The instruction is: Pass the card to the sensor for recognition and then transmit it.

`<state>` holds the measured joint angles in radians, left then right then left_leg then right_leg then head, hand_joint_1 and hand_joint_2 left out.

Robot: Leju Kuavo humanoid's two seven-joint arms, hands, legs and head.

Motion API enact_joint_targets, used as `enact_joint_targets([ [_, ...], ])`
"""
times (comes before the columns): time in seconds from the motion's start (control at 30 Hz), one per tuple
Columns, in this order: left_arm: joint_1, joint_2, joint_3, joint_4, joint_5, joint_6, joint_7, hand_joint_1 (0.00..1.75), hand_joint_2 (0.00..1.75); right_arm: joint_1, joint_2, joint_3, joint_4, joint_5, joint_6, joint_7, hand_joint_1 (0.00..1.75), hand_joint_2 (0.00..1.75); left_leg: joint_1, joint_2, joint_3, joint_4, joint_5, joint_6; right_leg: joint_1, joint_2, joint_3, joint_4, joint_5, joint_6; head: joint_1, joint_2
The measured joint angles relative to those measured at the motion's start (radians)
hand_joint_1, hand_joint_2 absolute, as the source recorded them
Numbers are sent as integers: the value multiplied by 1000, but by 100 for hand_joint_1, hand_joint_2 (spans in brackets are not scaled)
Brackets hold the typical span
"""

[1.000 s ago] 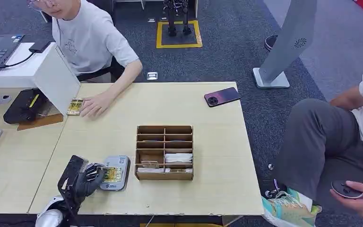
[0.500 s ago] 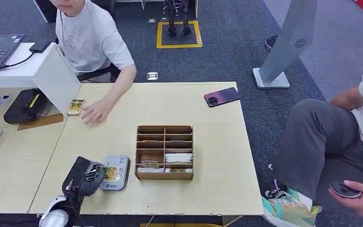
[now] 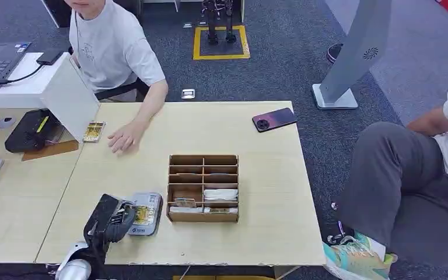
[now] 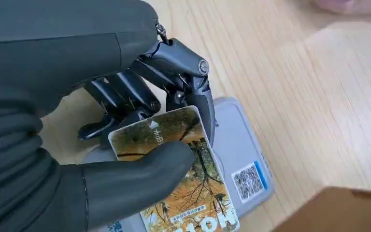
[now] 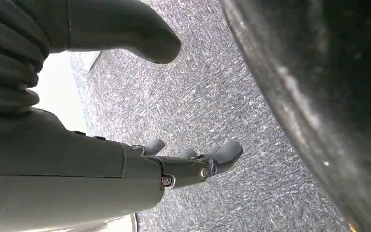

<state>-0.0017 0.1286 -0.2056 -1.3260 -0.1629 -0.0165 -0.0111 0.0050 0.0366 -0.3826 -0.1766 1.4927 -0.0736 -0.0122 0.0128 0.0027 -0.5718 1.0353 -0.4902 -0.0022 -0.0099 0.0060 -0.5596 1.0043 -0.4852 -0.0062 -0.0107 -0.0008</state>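
Head view: left hand (image 3: 115, 219) at the desk's (image 3: 268, 221) near edge, holding the card (image 3: 140, 215) over the grey sensor (image 3: 149, 201); a person's hand (image 3: 121, 139) rests across the desk, well apart.

Left wrist view: thumb and fingers (image 4: 125, 94) pinch the card's end; long axis runs outward above the sensor.

Right wrist view: right hand (image 5: 125, 116) above carpet, fingers apart, holding nothing.

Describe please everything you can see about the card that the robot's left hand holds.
The card is a thin rectangular card with rounded corners, printed with an orange and yellow picture of autumn trees, a small white arrow and some characters near one end. The left hand pinches it between the thumb on its printed face and dark fingers behind. It lies over the grey sensor; contact cannot be told.
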Motion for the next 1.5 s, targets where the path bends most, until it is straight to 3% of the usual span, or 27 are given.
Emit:
enact_joint_targets([
  [0.07, 17, -3, 7, -18, 183, -27, -66, 175, 175, 0, 0, 3, 0, 4, 0, -2, 0, 175, 0, 0, 0, 0, 0, 0, 0, 0, -1, 0, 0, 0, 0, 0],
  [0.17, -1, -21, 31, -69, 327, 28, -129, 175, 175, 0, 0, 5, 0, 5, 0, -2, 0, 175, 0, 0, -1, 1, 1, 1, 0, 0, -1, 0, 0, 0, 0, 0],
  [0.37, -180, -39, 89, -119, 399, 216, -210, 175, 175, -4, 0, 12, 0, 16, -1, -3, 0, 175, 1, -2, -2, 1, 4, 2, 0, -3, -1, 0, 3, 1, 0, 0],
  [0.53, -305, -48, 103, -119, 392, 268, -243, 175, 175, -6, 0, 21, 0, 19, 0, -5, 0, 175, 1, -2, -2, 1, 5, 1, 0, -2, -1, 0, 4, 1, 0, 0],
  [0.7, -361, -54, 103, -104, 250, 356, -288, 175, 175, -10, -1, 33, 0, 27, 4, -6, 0, 175, 0, -2, -2, 1, 5, 1, 0, -1, -2, 0, 4, 2, 0, 0],
  [0.93, -402, -58, 103, -76, 185, 387, -291, 175, 175, -11, -1, 37, -1, 29, 5, -6, 0, 175, 0, -1, -2, 1, 5, 1, 0, -1, -3, 0, 4, 2, 0, 0],
  [1.03, -421, -53, 90, -48, -14, 450, -299, 175, 175, -13, -1, 41, -1, 33, 11, -6, 0, 175, 0, -2, -2, 1, 5, 2, 0, -1, -3, 0, 4, 2, 0, 0],
  [1.17, -458, -53, 72, 10, -189, 496, -293, 175, 175, -18, -2, 47, -1, 37, 22, -6, 0, 175, 0, -2, -2, 1, 5, 2, 0, -2, -2, 0, 4, 2, 0, 0],
  [1.4, -467, -57, 67, 67, -265, 506, -291, 175, 175, -18, -2, 55, -1, 36, 21, -6, 0, 175, 0, 2, -2, 1, 5, 2, 0, 3, -3, 0, 6, 2, 0, 0],
  [1.43, -467, -57, 66, 71, -296, 511, -291, 0, 175, -18, -2, 56, -1, 36, 21, -9, 0, 175, 0, 2, -2, 1, 5, 2, 0, 3, -3, 0, 6, 2, 0, 0],
  [1.5, -467, -57, 66, 80, -339, 512, -291, 0, 175, -19, -2, 57, -1, 36, 22, -10, 0, 175, 0, 1, -3, 1, 5, 2, 0, 2, -3, 0, 6, 2, 0, 0],
])
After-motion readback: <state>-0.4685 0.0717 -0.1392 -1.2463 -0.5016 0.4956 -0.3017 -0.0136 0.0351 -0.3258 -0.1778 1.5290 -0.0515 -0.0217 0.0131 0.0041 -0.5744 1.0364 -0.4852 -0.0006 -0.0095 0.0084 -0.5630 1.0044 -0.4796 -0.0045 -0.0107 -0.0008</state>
